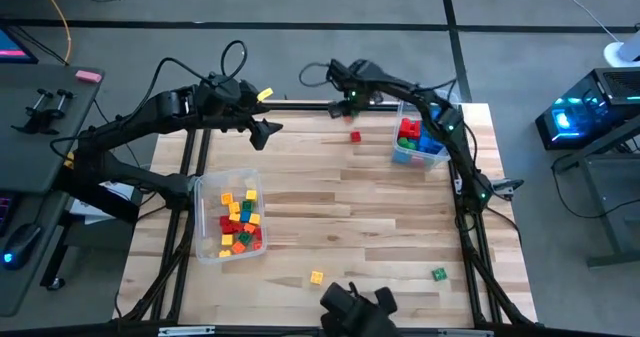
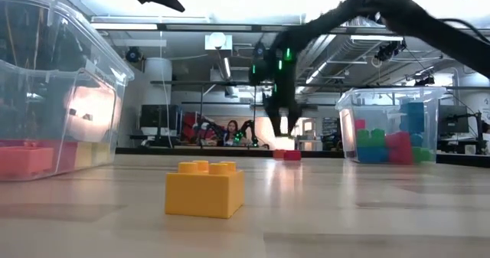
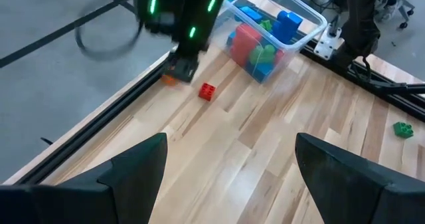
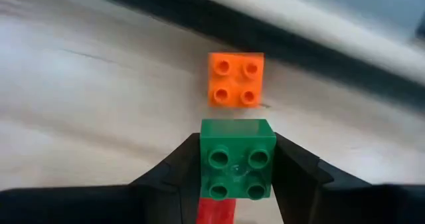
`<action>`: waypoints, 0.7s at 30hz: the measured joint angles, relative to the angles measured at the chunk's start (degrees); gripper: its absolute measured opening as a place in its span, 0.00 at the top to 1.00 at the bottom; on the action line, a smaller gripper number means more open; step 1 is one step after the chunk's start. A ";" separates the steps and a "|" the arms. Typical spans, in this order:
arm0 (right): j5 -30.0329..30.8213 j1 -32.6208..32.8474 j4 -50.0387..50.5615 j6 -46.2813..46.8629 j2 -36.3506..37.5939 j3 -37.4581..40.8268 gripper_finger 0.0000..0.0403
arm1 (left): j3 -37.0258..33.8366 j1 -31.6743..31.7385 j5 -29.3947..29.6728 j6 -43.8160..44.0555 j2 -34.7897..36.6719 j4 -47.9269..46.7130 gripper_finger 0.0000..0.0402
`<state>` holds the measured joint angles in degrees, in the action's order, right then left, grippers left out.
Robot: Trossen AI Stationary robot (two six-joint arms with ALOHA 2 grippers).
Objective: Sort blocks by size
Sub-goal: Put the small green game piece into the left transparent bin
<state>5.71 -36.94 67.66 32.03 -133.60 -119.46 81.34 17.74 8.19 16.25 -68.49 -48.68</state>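
Observation:
My right gripper (image 1: 350,104) is at the table's far edge, shut on a green four-stud block (image 4: 237,159). An orange block (image 4: 236,80) lies on the wood just beyond it, by the far rail. A red block (image 1: 355,136) lies on the table a little nearer, and it also shows in the left wrist view (image 3: 208,91). A bit of red (image 4: 216,212) shows under the green block; I cannot tell whether it is joined to it. My left gripper (image 1: 265,129) is open and empty, raised over the far left of the table; it also shows in its own wrist view (image 3: 229,177). My right gripper pinches the green block by two opposite side walls (image 4: 206,161) between its two fingers (image 4: 172,174). The fingers point down from above. The block sits level with its studs up, above the wood next to the orange block.
A clear bin (image 1: 432,159) of larger blocks stands at the far right. A clear bin (image 1: 205,187) of small blocks stands at the left. A yellow block (image 1: 316,276) and a green block (image 1: 438,274) lie near the front edge. Dark rails border the table. People sit in the room behind (image 2: 230,132).

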 joint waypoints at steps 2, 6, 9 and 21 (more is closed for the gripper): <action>0.53 0.32 3.25 -3.35 2.54 -3.38 0.66 | 0.00 0.36 0.02 0.02 0.00 0.01 0.21; 6.42 1.64 11.20 -7.97 7.83 -7.51 0.66 | 0.00 1.33 0.06 0.02 0.00 0.03 0.21; 12.86 1.95 18.31 -8.17 13.10 -7.70 0.66 | 0.00 2.41 0.07 0.02 0.00 0.06 0.21; 19.17 -6.06 14.37 4.17 37.42 26.00 0.66 | 0.00 5.39 -0.20 -1.43 0.00 0.76 0.21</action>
<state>24.88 -43.00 82.04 36.20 -96.18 -93.45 81.34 23.14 7.99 14.82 -68.49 -47.92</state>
